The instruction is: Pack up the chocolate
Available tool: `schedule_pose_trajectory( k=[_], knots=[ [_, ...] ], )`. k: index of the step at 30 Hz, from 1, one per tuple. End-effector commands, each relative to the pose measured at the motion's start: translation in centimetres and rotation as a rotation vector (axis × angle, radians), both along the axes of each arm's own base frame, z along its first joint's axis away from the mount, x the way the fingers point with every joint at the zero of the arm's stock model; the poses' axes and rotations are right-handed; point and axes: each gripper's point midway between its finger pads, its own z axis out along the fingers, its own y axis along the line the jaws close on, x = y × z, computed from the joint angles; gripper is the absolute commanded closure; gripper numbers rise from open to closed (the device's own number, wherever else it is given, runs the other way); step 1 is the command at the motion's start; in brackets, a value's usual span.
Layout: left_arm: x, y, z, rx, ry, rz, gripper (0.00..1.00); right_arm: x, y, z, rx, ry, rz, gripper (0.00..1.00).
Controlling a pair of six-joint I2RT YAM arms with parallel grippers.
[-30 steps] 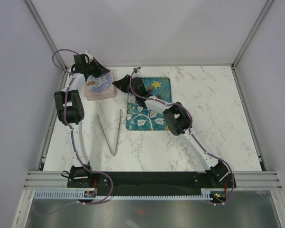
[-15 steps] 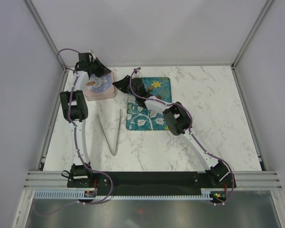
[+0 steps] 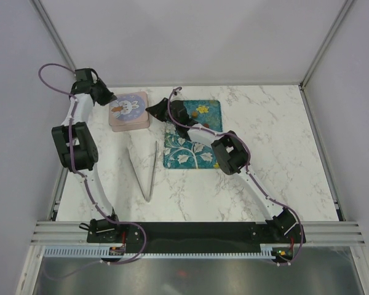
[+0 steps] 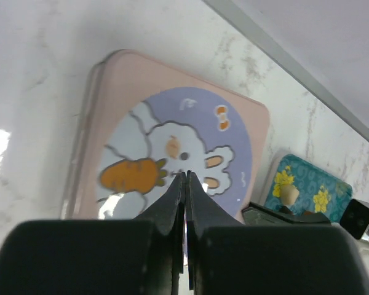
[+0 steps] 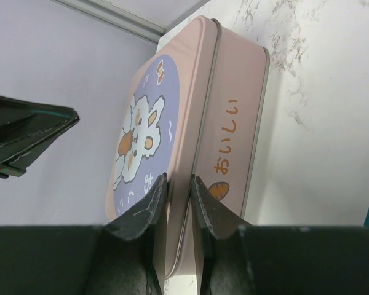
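A pink tin [image 3: 129, 111] with a bunny lid stands closed at the back left of the table. My right gripper [image 5: 175, 192] is shut on the tin's near right edge, one finger over the lid [image 5: 149, 132] and the other against the side wall [image 5: 230, 132]. My left gripper [image 4: 186, 176] is shut and empty, hanging above the lid [image 4: 172, 138] near the back left corner [image 3: 108, 97]. Two small brown chocolate pieces [image 3: 202, 110] lie on the teal mat [image 3: 197, 147] behind the right wrist. Any chocolate inside the tin is hidden.
Long metal tongs [image 3: 145, 174] lie on the marble in front of the tin, tips pointing to the far side. The teal mat with yellow flower prints [image 4: 304, 192] sits right of the tin. The left wall and frame post are close behind the left arm.
My left gripper has lifted off the tin's lid and swung to the left. The right gripper and the tin have not moved.
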Motion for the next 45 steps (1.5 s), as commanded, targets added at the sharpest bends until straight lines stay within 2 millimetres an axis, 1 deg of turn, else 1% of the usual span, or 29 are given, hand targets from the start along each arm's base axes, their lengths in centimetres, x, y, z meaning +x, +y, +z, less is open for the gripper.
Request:
schedule_pose_trajectory(
  k=[1,5,9,14,15,16,18,19,21,22,23,24,25,26,27,28,29,30,31,33,35,36,37,38,39,40,42,43,45],
  knots=[
    [-2.5,4.3,-1.7,0.139,0.068,0.106,0.98,-2.6,0.3,-4.4,-0.111,0.11,0.061,0.75],
    [-3.7,5.2,-5.6,0.163,0.165,0.142,0.98,-3.0,0.4,-4.6,-0.115,0.115,0.073,0.75],
    [-3.4,4.8,-7.6,0.13,0.211,0.113,0.98,-3.1,0.4,-3.7,-0.121,0.099,0.084,0.75],
    [-2.9,4.9,-4.4,0.135,0.17,0.108,0.98,-2.7,-0.1,-0.6,-0.134,0.048,0.097,0.7],
    [-2.7,4.9,-2.3,0.14,0.132,0.106,0.98,-2.4,-0.5,0.0,-0.135,0.045,0.095,0.68],
    [-2.7,4.7,-1.3,0.134,0.111,0.1,0.98,-2.2,-0.8,0.5,-0.135,0.044,0.092,0.59],
    [-3.0,3.4,2.2,0.117,0.046,0.071,0.98,-1.6,-1.8,3.7,-0.121,0.005,0.079,0.5],
    [-3.3,2.6,3.0,0.116,0.033,0.051,0.98,-1.6,-2.4,5.7,-0.118,-0.01,0.076,0.35],
    [-4.4,1.3,3.9,0.096,0.026,0.019,0.96,-1.4,-3.5,7.9,-0.135,-0.049,0.073,0.24],
    [-5.0,0.6,6.2,0.091,-0.019,0.0,0.94,-1.6,-4.1,8.1,-0.151,-0.048,0.073,0.17],
    [-5.5,-0.8,6.9,0.092,-0.033,-0.038,0.88,-1.9,-4.8,11.2,-0.145,-0.082,0.068,0.14],
    [-6.5,-2.0,6.8,0.078,-0.029,-0.076,0.84,-2.4,-5.8,10.7,-0.176,-0.069,0.067,0.12],
    [-7.5,-3.5,8.9,0.084,-0.072,-0.113,0.79,-3.2,-6.7,14.1,-0.179,-0.116,0.068,0.09],
    [-8.4,-4.5,9.9,0.079,-0.093,-0.142,0.67,-3.9,-7.2,15.1,-0.195,-0.135,0.078,0.02],
    [-9.5,-5.5,9.6,0.064,-0.09,-0.168,0.59,-5.0,-8.1,13.9,-0.239,-0.114,0.086,0.02],
    [-10.9,-6.7,12.3,0.065,-0.154,-0.199,0.52,-6.3,-9.4,17.4,-0.257,-0.166,0.081,0.02],
    [-11.8,-7.5,13.1,0.058,-0.177,-0.22,0.41,-7.2,-10.2,18.0,-0.277,-0.168,0.077,0.02],
    [-13.1,-8.7,12.6,0.028,-0.173,-0.26,0.36,-8.3,-11.2,16.8,-0.317,-0.139,0.085,0.02],
    [-15.1,-10.8,14.8,-0.002,-0.251,-0.335,0.01,-10.0,-12.5,19.0,-0.349,-0.155,0.084,0.02],
    [-17.2,-12.7,17.0,-0.007,-0.324,-0.415,0.0,-12.1,-14.6,17.9,-0.412,-0.103,0.084,0.02],
    [-20.5,-15.7,19.9,-0.009,-0.435,-0.566,0.0,-14.8,-17.2,20.0,-0.449,-0.104,0.064,0.02],
    [-21.5,-16.4,19.9,-0.01,-0.453,-0.611,0.0,-15.7,-18.7,18.5,-0.491,-0.069,0.036,0.02],
    [-22.4,-16.9,20.3,-0.007,-0.469,-0.634,0.0,-17.3,-20.5,20.7,-0.491,-0.09,0.004,0.02],
    [-23.1,-17.1,20.9,-0.009,-0.493,-0.642,0.0,-18.1,-21.6,20.9,-0.504,-0.094,-0.018,0.02],
    [-24.9,-17.7,21.6,-0.024,-0.529,-0.68,0.0,-18.8,-23.3,19.4,-0.546,-0.07,-0.062,0.02],
    [-25.8,-18.1,22.1,-0.035,-0.554,-0.703,0.0,-20.3,-24.9,21.5,-0.532,-0.106,-0.097,0.02],
    [-27.7,-18.4,22.6,-0.052,-0.598,-0.713,0.0,-21.8,-26.9,20.5,-0.563,-0.103,-0.125,0.02],
    [-28.3,-18.6,22.6,-0.057,-0.606,-0.721,0.0,-22.8,-28.2,21.8,-0.553,-0.127,-0.157,0.02],
    [-29.6,-18.7,22.1,-0.064,-0.614,-0.73,0.0,-24.0,-29.4,21.1,-0.578,-0.124,-0.167,0.02]
  ],
)
